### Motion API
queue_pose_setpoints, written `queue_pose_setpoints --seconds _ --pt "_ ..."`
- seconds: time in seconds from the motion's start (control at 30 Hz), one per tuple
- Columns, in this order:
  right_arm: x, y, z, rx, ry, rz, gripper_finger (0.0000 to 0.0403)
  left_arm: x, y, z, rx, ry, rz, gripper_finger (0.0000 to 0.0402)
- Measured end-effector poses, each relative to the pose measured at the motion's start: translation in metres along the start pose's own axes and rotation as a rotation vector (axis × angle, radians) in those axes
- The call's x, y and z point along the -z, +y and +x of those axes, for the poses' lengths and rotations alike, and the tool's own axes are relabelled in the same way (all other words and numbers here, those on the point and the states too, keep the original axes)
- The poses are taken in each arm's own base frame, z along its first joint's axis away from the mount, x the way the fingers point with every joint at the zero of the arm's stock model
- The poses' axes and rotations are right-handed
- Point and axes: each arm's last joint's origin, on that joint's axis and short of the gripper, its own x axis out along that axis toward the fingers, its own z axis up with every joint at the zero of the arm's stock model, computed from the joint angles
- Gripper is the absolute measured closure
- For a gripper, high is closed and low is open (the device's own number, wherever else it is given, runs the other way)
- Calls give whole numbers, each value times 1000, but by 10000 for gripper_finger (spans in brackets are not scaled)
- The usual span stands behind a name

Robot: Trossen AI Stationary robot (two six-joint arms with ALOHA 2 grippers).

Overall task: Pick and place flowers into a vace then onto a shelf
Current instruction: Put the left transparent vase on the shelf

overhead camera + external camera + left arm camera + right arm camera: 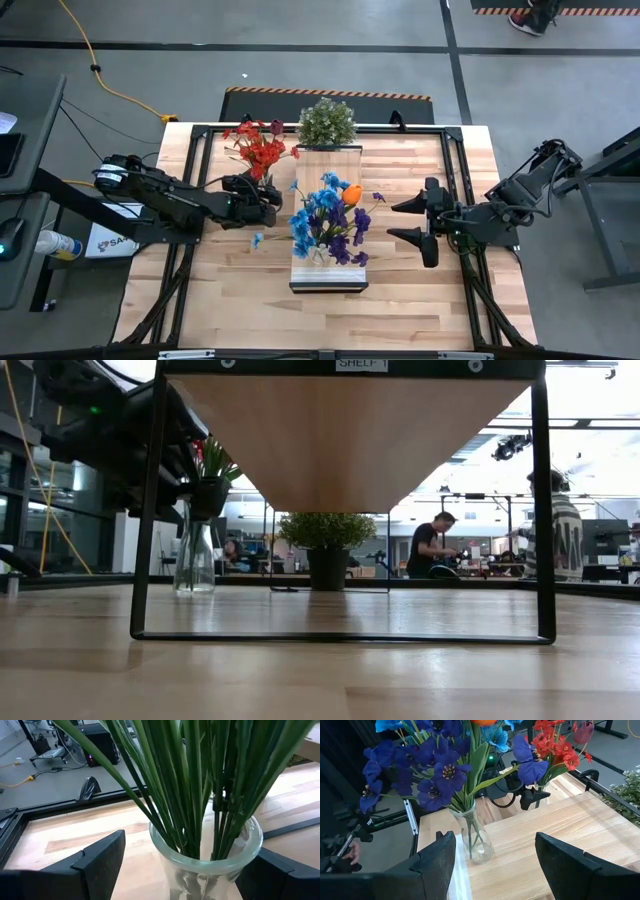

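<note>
While the left gripper (pixel 262 200) reaches in from the left side of the high view, its fingers (pixel 102 857) stand spread on either side of a clear glass vase (pixel 206 862), and whether they press the glass cannot be told. That vase stands on the slatted tabletop (pixel 400 300), left of the picture's centre, and holds the red flowers (pixel 260 148), whose blooms lean toward the upper part of the frame. In the left wrist view the green stems (pixel 185 785) crowd the vase mouth and fill most of the picture. In the low view the same vase (pixel 194 560) shows at the left, beside the dark frame leg of the shelf (pixel 350 435).

The shelf (pixel 327 158) runs as a light wooden plank up and down the middle of the high view. On it, near its lower end, a second bouquet of blue and purple flowers (pixel 325 225) with one orange bloom (pixel 351 193) stands in another glass vase (pixel 475 840), which rests upright near the plank's edge in the right wrist view.

The right gripper (pixel 425 222) sits at the centre right of the high view, just beside the shelf, with its fingers (pixel 575 862) wide apart and nothing between them.

A bushy green potted plant (pixel 326 122) stands at the upper end of the shelf. In the low view people (pixel 432 545) show in the room behind.
</note>
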Motion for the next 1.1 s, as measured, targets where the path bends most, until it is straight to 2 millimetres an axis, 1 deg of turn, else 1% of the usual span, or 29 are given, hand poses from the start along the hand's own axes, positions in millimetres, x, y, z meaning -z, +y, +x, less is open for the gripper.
queue_pose_setpoints --seconds 0.27,0.5,0.63,0.77,1.1 --pt "0 0 0 -4 3 1 141 1 1 0 -5 2 13 41" --pt "0 0 0 -4 2 1 141 9 -1 3 -22 0 28 41" --pt "0 0 0 -4 2 2 141 11 -2 4 -44 -30 -20 41" --pt "0 0 0 -4 2 3 141 11 -1 4 -71 -80 -37 41" --pt "0 0 0 -3 1 2 141 11 -1 4 -74 -83 -27 41"
